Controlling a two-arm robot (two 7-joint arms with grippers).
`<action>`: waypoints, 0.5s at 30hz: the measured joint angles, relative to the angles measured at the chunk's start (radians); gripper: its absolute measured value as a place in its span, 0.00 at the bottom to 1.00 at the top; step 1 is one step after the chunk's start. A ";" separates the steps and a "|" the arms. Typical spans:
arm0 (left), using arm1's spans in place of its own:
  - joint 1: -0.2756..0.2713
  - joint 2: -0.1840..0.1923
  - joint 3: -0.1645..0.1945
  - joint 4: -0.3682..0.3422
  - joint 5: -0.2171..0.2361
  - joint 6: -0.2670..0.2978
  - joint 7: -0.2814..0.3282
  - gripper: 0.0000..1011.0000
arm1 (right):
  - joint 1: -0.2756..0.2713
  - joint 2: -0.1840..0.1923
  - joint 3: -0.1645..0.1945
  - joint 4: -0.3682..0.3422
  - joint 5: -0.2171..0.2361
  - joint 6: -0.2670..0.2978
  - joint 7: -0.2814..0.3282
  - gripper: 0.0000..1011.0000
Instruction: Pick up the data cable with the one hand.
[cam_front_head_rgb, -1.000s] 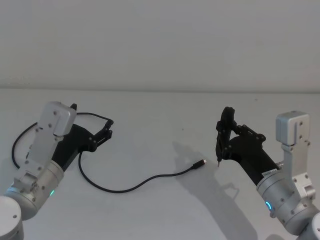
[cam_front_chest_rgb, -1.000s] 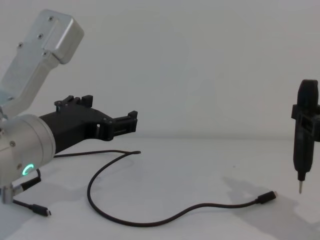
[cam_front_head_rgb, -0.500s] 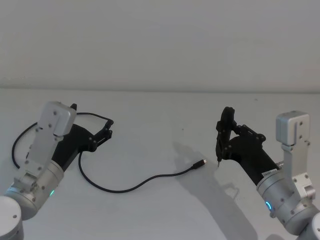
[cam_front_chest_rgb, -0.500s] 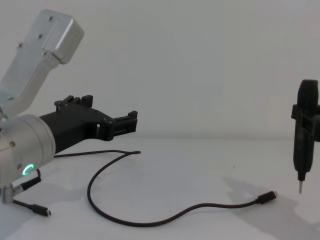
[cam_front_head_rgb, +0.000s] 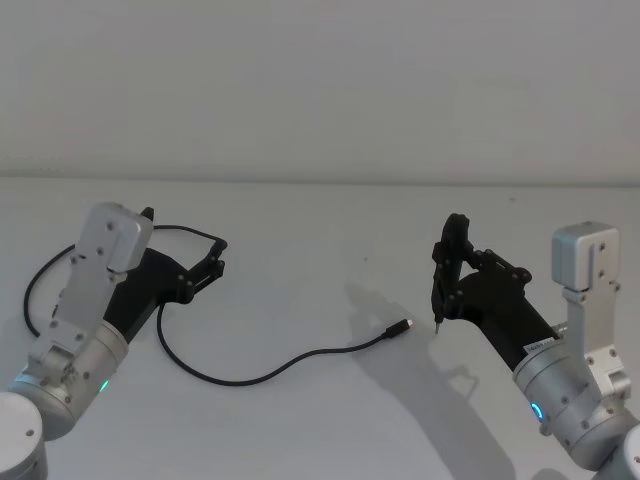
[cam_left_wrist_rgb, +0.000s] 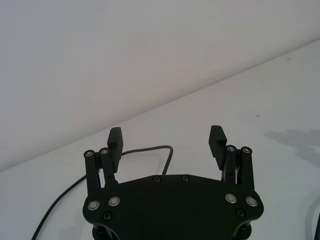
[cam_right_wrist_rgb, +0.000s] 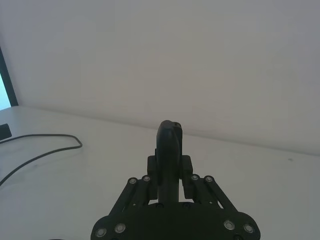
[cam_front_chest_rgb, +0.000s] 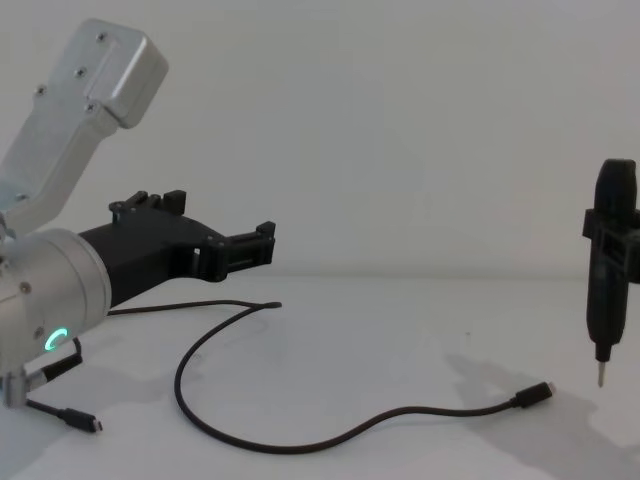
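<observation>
Black plastic fingers of the left claw (cam_left_wrist_rgb: 167, 140) stood spread wide with nothing between them, hanging above the white desk (cam_front_head_rgb: 300, 240) without touching it. Just ahead of and below its tips lay the near bend of the data cable (cam_front_head_rgb: 245, 381). In the left wrist view that bend showed on the desk through the gap between the fingers. From there the cord looped back beside the claw's body, then swept away in a long curve to its silver-tipped plug (cam_front_head_rgb: 404, 324), which rested well apart from the left claw.

Close beside that plug hovered the right claw (cam_right_wrist_rgb: 170, 186), pressed together on a slim upright tool (cam_front_head_rgb: 445, 270) whose pin tip pointed down just clear of the desk. That arm looked parked.

The job seemed to be at the approach stage, the cable lying loose and ungrasped. The next move would likely call for lowering the left claw so its fingers straddled the thin cord at the bend, nearly to the desk, before closing. A cord that thin could slip out from under a shallow pinch.
</observation>
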 joint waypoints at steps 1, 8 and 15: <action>0.000 0.000 0.000 0.000 0.000 0.000 0.000 0.99 | 0.000 0.000 0.000 0.000 0.000 0.000 0.000 0.27; -0.006 0.008 0.006 -0.005 -0.005 0.027 -0.032 0.99 | 0.000 0.000 0.000 0.000 0.000 0.000 0.000 0.27; -0.020 0.027 0.021 -0.016 -0.026 0.077 -0.100 0.99 | 0.000 0.000 0.000 0.000 0.000 0.000 0.000 0.27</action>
